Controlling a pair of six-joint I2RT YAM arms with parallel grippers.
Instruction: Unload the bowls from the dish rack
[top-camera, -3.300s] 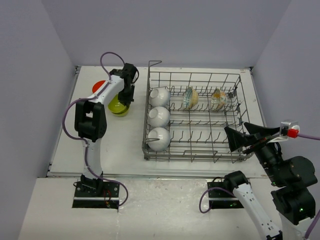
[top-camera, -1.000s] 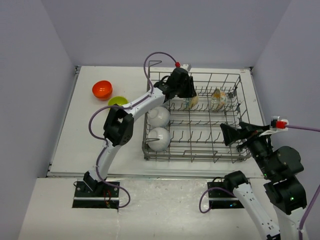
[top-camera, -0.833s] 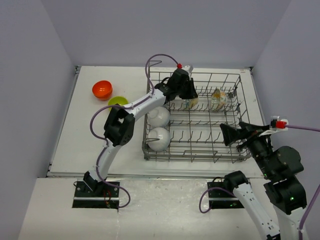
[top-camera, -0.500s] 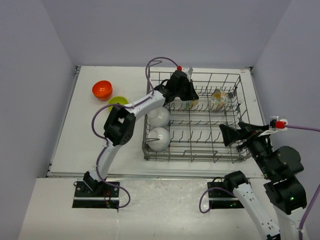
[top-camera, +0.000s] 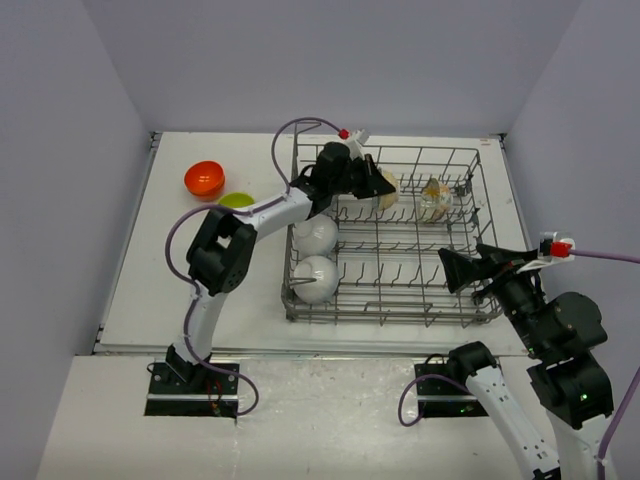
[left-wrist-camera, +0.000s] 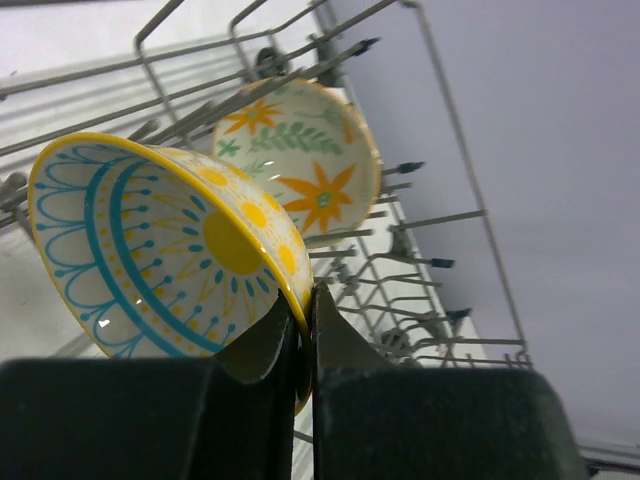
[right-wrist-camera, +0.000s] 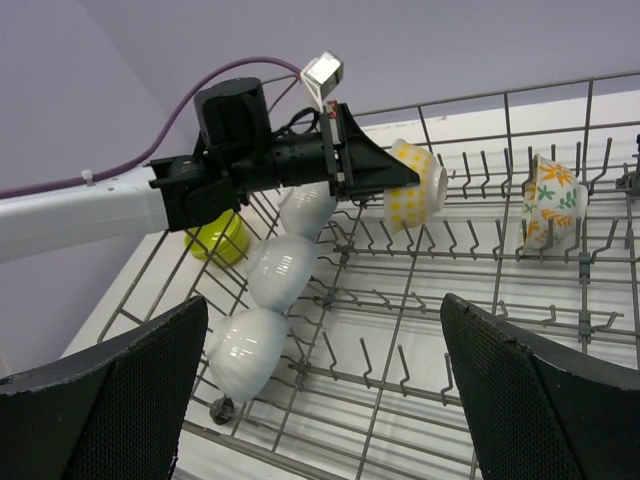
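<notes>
**Left hand pinches patterned bowl at the rack's far row**

The left hand (left-wrist-camera: 305, 300) is closed tight on the rim of the blue-and-yellow patterned bowl (left-wrist-camera: 170, 250), one finger inside the lip and one outside. The bowl is tipped on its side, above the far row of the dish rack (top-camera: 385, 318), and looks raised off the tines. The orange-flowered bowl (left-wrist-camera: 300, 160) stands on edge in the same row, just beside it towards the counter's right edge, not touching. Three white bowls (right-wrist-camera: 280, 270) line the rack's left side, under the left arm.

The right hand (right-wrist-camera: 320, 310) hovers over the rack's near right corner with its fingers spread fully apart, holding nothing.

The rack's right side runs close to the right edge of the counter (top-camera: 200, 290), and its near side close to the near edge. A broad strip of counter lies between the rack's left side and the left edge. The orange-red bowl (top-camera: 204, 179) and the lime-green bowl (top-camera: 236, 201) sit at that strip's far end, near each other.

A second ago the left hand was part open over the patterned bowl, which stood among the tines. It has since closed, and the wrist has drawn towards the rack's far left corner, taking the bowl with it. The right hand has not moved.
</notes>
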